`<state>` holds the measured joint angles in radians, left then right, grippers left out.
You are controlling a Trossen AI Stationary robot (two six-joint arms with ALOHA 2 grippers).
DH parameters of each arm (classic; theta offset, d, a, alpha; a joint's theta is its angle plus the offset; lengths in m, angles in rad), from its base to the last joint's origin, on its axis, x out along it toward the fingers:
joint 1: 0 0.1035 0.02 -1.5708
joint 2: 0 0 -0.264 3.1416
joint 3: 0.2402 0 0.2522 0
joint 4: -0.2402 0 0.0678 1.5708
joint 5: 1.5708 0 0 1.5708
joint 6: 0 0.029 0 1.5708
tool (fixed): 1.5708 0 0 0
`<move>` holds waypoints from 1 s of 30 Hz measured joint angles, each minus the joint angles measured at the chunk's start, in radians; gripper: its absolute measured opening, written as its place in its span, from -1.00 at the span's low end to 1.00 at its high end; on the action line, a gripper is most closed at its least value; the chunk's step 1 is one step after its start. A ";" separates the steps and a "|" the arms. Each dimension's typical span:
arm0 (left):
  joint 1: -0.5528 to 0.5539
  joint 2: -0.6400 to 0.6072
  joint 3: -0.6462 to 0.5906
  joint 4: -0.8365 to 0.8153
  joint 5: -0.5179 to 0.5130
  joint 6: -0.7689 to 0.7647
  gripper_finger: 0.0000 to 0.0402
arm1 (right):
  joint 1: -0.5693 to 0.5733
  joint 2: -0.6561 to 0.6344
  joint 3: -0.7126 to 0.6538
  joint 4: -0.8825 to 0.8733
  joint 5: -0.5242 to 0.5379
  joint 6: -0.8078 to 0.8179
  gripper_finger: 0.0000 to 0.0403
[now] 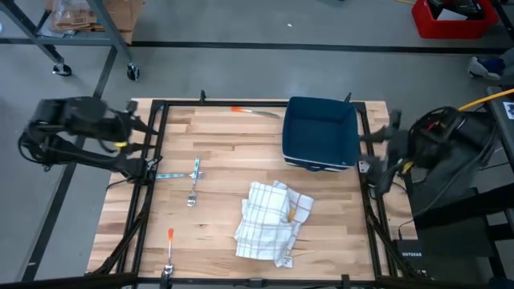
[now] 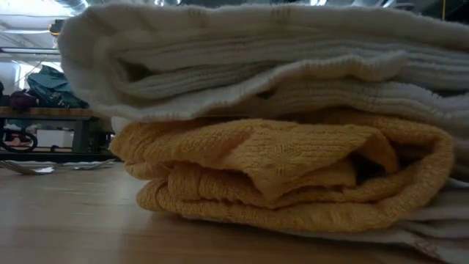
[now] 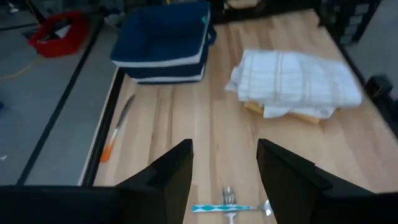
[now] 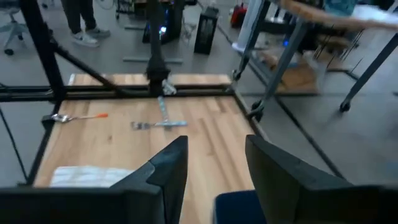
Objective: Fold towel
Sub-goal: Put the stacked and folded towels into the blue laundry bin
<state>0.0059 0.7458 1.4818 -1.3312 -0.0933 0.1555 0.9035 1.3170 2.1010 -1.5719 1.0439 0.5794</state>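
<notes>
1. Towel position: the white checked cloth towel with a mustard-yellow inner layer (image 1: 269,221) lies in the lower centre of the high view, on the pale wooden slatted table (image 1: 233,144), below the dark blue rectangular fabric bin (image 1: 320,133).
2. Towel shape: from above it reads as a compact, slightly rumpled bundle. The low view shows stacked layers, white folds over yellow folds (image 2: 293,172), so it looks doubled over at least once. Its edges are uneven, and one corner pokes out at the lower right of the bundle.
3. Left gripper (image 3: 224,171): released, jaws standing apart with nothing between them. It is moving at the left edge of the table in the high view, well apart from the towel.
4. Right gripper (image 4: 216,163): also released and empty, moving at the right edge of the table, near the bin and well apart from the towel.
5. Progress, as a judgement: the folding appears done or nearly done, and both arms are drawn back but still moving. Only a tidying of the loose corner seems left, if anything.
</notes>
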 joint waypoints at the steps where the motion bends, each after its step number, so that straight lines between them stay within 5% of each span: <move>1: 0.000 -0.021 0.000 0.001 0.000 -0.019 -0.15 | 0.000 -0.024 0.000 0.000 0.002 -0.018 -0.18; 7: 0.000 -0.125 0.000 0.001 0.000 -0.042 -0.15 | -0.001 -0.136 0.000 0.000 -0.069 -0.050 -0.18; 13: 0.000 -0.188 0.000 0.013 0.000 0.112 -0.15 | -0.001 -0.172 0.000 0.000 -0.077 -0.086 -0.18; 19: 0.000 -0.229 -0.029 0.007 -0.023 0.003 -0.15 | 0.000 -0.273 -0.039 0.003 -0.208 -0.088 -0.18; 23: 0.000 -0.306 -0.181 0.070 -0.039 -0.065 -0.15 | 0.000 -0.419 -0.230 0.002 -0.154 -0.011 -0.18; 30: 0.000 -0.467 -0.555 0.344 -0.039 -0.206 -0.15 | 0.000 -0.739 -0.837 0.185 -0.120 0.314 -0.18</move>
<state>0.0055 0.2785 0.9265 -0.9876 -0.1326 -0.0500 0.9031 0.5782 1.2635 -1.3873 0.9238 0.8933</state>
